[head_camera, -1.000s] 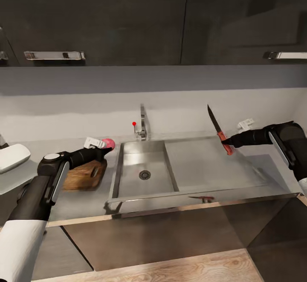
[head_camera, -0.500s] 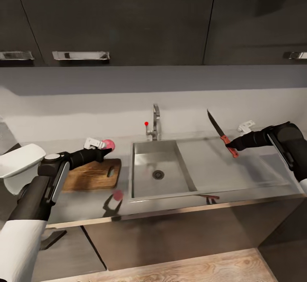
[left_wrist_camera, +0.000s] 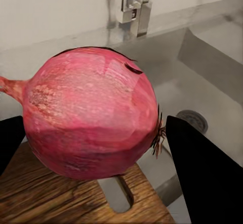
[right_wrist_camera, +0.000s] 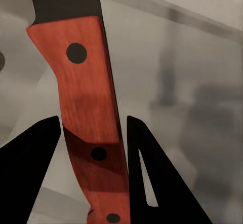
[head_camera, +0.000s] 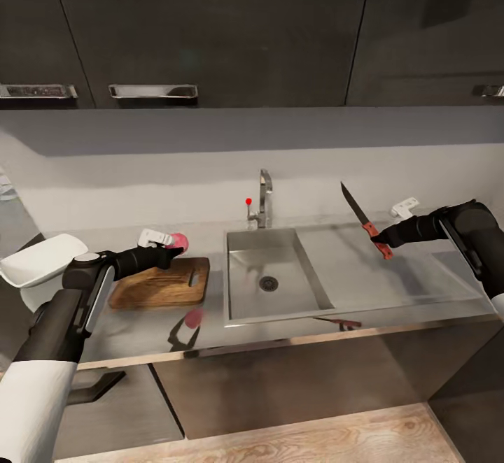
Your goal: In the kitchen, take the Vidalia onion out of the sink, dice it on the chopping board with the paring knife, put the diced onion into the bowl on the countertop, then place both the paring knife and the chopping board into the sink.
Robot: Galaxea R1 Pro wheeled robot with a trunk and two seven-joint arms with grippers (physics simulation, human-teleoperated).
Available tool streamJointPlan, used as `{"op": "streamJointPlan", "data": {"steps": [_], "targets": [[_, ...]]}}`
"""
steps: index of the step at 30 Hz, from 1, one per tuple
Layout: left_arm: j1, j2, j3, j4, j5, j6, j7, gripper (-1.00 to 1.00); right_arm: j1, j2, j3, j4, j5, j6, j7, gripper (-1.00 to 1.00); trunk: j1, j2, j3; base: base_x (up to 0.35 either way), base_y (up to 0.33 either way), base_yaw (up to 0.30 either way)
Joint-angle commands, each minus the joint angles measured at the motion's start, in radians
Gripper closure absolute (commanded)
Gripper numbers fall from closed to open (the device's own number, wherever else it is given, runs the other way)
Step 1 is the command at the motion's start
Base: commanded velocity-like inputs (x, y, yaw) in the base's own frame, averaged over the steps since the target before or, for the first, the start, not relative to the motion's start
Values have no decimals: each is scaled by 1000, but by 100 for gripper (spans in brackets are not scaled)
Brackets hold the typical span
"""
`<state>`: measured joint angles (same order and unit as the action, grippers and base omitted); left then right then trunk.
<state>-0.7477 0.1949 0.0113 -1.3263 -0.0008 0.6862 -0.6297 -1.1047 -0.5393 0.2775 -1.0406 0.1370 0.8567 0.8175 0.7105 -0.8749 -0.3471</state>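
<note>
My left gripper [head_camera: 171, 247] is shut on the pink-red onion [head_camera: 178, 242], held just above the far right corner of the wooden chopping board [head_camera: 159, 283]. Up close the onion [left_wrist_camera: 91, 120] sits between the dark fingers [left_wrist_camera: 202, 173], over the board's handle slot [left_wrist_camera: 117, 193]. My right gripper [head_camera: 383, 238] is shut on the paring knife [head_camera: 364, 219], blade pointing up, above the sink's drainboard [head_camera: 378, 274]. Its orange-red handle [right_wrist_camera: 88, 117] runs between the fingers. The sink basin [head_camera: 269, 281] with drain lies between both arms. The white bowl [head_camera: 38, 259] stands at far left.
The chrome tap [head_camera: 264, 201] with red knob [head_camera: 248, 201] rises behind the basin. Dark upper cabinets [head_camera: 210, 29] hang above the pale wall. The grey countertop [head_camera: 133, 330] runs under the board, with dark cabinets and wood floor [head_camera: 280, 442] below.
The whole view has swung to the left, so the sink and board sit further right in the picture. Both arms keep their holds on onion and knife.
</note>
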Motion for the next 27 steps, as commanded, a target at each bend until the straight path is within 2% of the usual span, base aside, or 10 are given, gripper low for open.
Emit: {"op": "streamJointPlan", "data": {"steps": [1,6,14,22,27], "targets": [[-1,0,1,-1,0,7,-4,100,-1,-1,2,-1,11,1,8,100,0,-1,-1,-10,19,0],[-1,0,2,-1,-1,7,-4,100,-1,-1,2,-1,12,1,7,100,0,-1,-1,-3,82,0],[-1,0,2,3,-1,7,-3,100,-1,-1,2,-1,11,1,7,100,0,-1,-1,18,254,0],[-1,0,2,46,-2,6,-1,100,-1,-1,2,-1,10,1,7,100,0,-1,-1,20,51,0],[-1,-3,-2,120,-2,1,20,100,-1,-1,4,-1,10,1,8,100,0,-1,-1,1,2,0]]}}
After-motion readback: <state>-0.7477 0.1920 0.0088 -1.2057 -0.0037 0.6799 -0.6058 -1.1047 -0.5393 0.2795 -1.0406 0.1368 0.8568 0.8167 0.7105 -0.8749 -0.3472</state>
